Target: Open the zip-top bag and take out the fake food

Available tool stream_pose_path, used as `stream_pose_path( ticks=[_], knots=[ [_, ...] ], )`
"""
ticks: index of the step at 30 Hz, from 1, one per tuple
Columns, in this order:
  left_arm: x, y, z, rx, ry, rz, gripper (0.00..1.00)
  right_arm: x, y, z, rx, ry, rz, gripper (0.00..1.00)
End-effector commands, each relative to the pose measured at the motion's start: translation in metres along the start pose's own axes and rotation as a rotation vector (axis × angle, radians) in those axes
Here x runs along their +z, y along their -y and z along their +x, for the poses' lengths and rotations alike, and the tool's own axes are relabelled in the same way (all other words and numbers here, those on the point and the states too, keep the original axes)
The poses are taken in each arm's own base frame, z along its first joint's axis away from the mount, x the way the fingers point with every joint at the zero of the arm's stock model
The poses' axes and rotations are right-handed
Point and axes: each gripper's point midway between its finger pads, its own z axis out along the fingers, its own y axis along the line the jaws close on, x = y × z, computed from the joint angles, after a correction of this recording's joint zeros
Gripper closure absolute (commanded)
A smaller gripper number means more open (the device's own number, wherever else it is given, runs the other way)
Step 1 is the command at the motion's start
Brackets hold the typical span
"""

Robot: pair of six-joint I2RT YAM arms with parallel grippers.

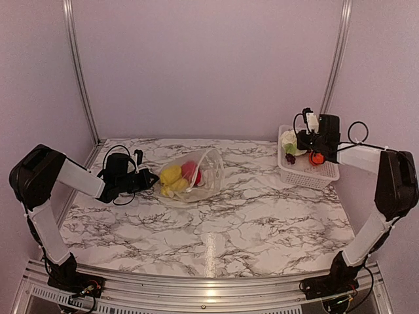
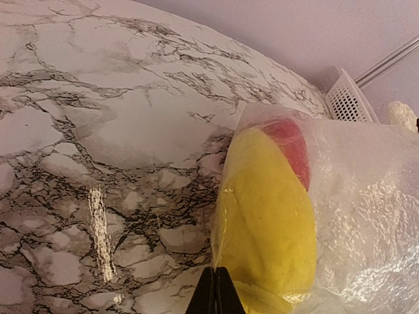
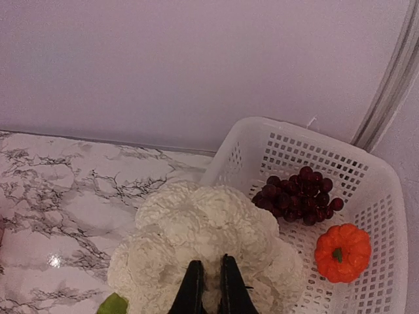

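Note:
The clear zip-top bag (image 1: 196,175) lies on the marble table, left of centre, with yellow pieces (image 1: 171,178) and a red piece (image 1: 190,171) inside. My left gripper (image 1: 147,178) is shut on the bag's left edge; in the left wrist view its tips (image 2: 215,291) pinch the plastic beside the yellow piece (image 2: 265,222). My right gripper (image 1: 300,145) is over the white basket's left side, shut on the cream-white lumpy cauliflower piece (image 3: 203,242), whose greenish leaf (image 3: 112,305) shows at the bottom. Dark purple grapes (image 3: 298,196) and an orange pumpkin (image 3: 342,252) lie in the basket.
The white lattice basket (image 1: 319,175) stands at the back right, near the right frame post (image 1: 334,59); its rim also shows in the right wrist view (image 3: 262,134). The purple back wall is close behind it.

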Motion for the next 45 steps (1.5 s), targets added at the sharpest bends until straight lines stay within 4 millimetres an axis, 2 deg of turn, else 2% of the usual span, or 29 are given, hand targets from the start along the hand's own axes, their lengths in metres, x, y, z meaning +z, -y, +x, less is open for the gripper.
stream_pose_path(
  ticks=[1, 5, 8, 10, 12, 14, 16, 19, 21, 25, 27, 34, 38, 42, 45],
  knots=[
    [-0.002, 0.006, -0.008, -0.005, 0.019, 0.028, 1.00, 0.010, 0.045, 0.019, 0.008, -0.068, 0.148, 1.00],
    [-0.001, 0.007, -0.007, -0.009, 0.014, 0.032, 1.00, 0.022, 0.063, 0.041, -0.009, -0.122, 0.220, 1.00],
    [-0.001, 0.008, -0.008, -0.006, 0.014, 0.034, 1.00, 0.032, 0.067, 0.056, -0.016, -0.157, 0.240, 1.00],
    [-0.001, 0.007, -0.008, -0.007, 0.013, 0.033, 1.00, 0.036, 0.070, 0.061, -0.013, -0.172, 0.250, 0.93],
    [-0.001, 0.008, -0.007, -0.007, 0.011, 0.036, 1.00, 0.039, 0.070, 0.064, -0.007, -0.177, 0.248, 0.81],
    [-0.001, 0.008, -0.008, -0.008, 0.012, 0.037, 1.00, 0.039, 0.069, 0.061, -0.007, -0.176, 0.244, 0.66],
    [-0.001, 0.008, -0.008, -0.008, 0.012, 0.039, 1.00, 0.038, 0.069, 0.056, -0.010, -0.169, 0.244, 0.57],
    [0.000, 0.008, -0.008, -0.008, 0.010, 0.041, 1.00, 0.035, 0.065, 0.045, -0.014, -0.151, 0.219, 0.54],
    [0.000, 0.009, -0.008, -0.009, 0.009, 0.044, 1.00, 0.031, 0.054, 0.032, -0.012, -0.118, 0.171, 0.53],
    [0.001, 0.009, -0.006, -0.012, 0.004, 0.047, 1.00, 0.023, -0.008, 0.010, -0.059, -0.037, -0.030, 0.52],
    [0.001, 0.010, -0.006, -0.012, 0.003, 0.054, 1.00, 0.020, -0.047, 0.011, -0.109, -0.019, -0.142, 0.52],
    [0.001, 0.014, -0.008, -0.011, 0.004, 0.070, 1.00, -0.003, -0.172, 0.027, -0.262, 0.036, -0.482, 0.56],
    [0.002, 0.014, -0.007, -0.012, 0.001, 0.076, 1.00, -0.030, -0.236, 0.039, -0.315, 0.067, -0.674, 0.58],
    [0.002, 0.016, -0.007, -0.016, -0.001, 0.089, 1.00, -0.050, -0.281, 0.062, -0.371, 0.073, -0.810, 0.64],
    [0.002, 0.018, -0.006, -0.014, -0.004, 0.101, 1.00, -0.054, -0.305, 0.083, -0.407, 0.051, -0.873, 0.67]
  ],
)
